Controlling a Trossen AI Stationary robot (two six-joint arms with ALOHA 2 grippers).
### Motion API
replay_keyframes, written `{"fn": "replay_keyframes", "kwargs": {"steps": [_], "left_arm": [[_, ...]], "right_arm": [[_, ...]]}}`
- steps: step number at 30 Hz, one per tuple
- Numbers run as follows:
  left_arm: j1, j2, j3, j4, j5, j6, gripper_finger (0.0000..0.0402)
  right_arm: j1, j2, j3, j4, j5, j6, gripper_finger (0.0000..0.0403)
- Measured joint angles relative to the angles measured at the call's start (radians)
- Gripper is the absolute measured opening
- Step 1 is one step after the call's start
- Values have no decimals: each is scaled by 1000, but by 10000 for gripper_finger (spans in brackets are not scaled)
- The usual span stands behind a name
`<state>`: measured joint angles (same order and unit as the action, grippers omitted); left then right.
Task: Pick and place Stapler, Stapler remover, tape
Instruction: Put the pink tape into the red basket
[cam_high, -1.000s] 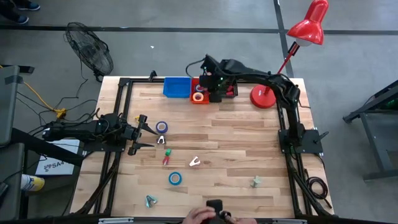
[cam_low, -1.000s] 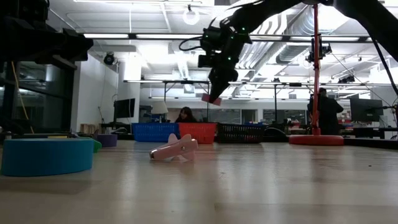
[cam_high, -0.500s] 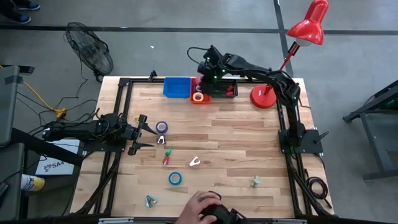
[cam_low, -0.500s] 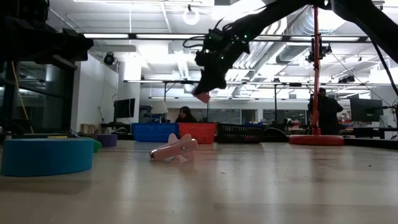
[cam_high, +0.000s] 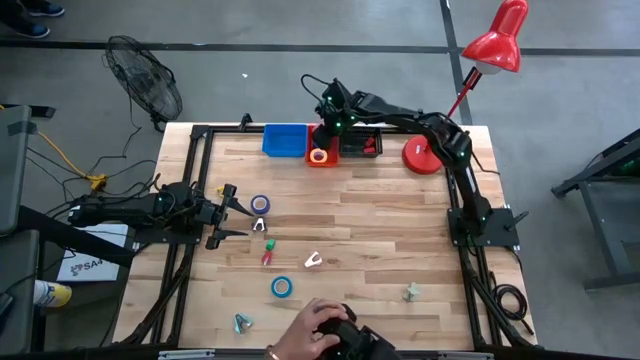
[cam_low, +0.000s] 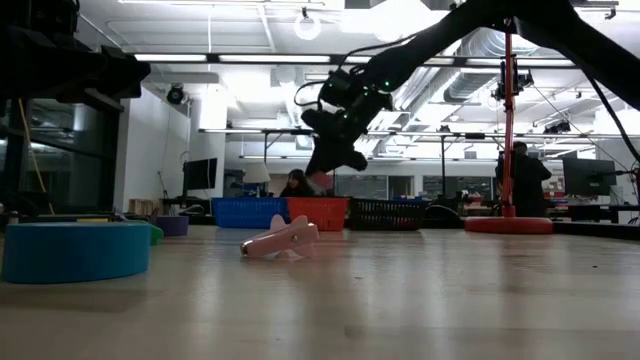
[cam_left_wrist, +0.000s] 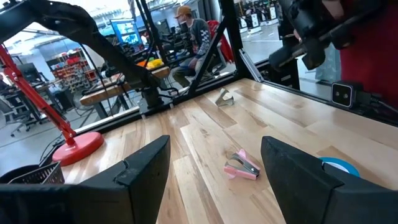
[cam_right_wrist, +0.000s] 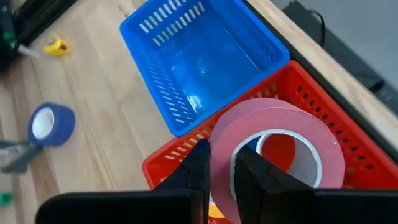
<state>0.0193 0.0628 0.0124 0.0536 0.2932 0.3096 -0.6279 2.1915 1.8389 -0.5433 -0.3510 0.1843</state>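
- Looking straight down, the slatted wooden table carries a row of plastic mesh baskets at twelve o'clock: the blue basket, the red basket and a black basket. The right gripper hangs over the red basket, where a ring of tape already lies. The left gripper waits at nine o'clock, its fingers spread wide and holding nothing. A blue tape roll lies just beside it, another blue roll at six o'clock, small staple removers between them. A person's hand reaches over the near edge (on a dark object).
- Level across the table, the right gripper hangs above the red basket; a pink staple remover lies in the foreground.
- Left wrist view: the two dark fingers stand far apart, a pink staple remover seen beyond them.
- Right wrist view: the narrow fingers pinch the wall of a smooth pink tape ring, held over the red basket, beside the blue basket.
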Motion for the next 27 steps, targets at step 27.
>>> {"fn": "replay_keyframes", "kwargs": {"steps": [27], "left_arm": [[0, 0, 0, 0, 3, 0, 247]], "right_arm": [[-6, 36, 0, 47, 71, 231, 62]]}}
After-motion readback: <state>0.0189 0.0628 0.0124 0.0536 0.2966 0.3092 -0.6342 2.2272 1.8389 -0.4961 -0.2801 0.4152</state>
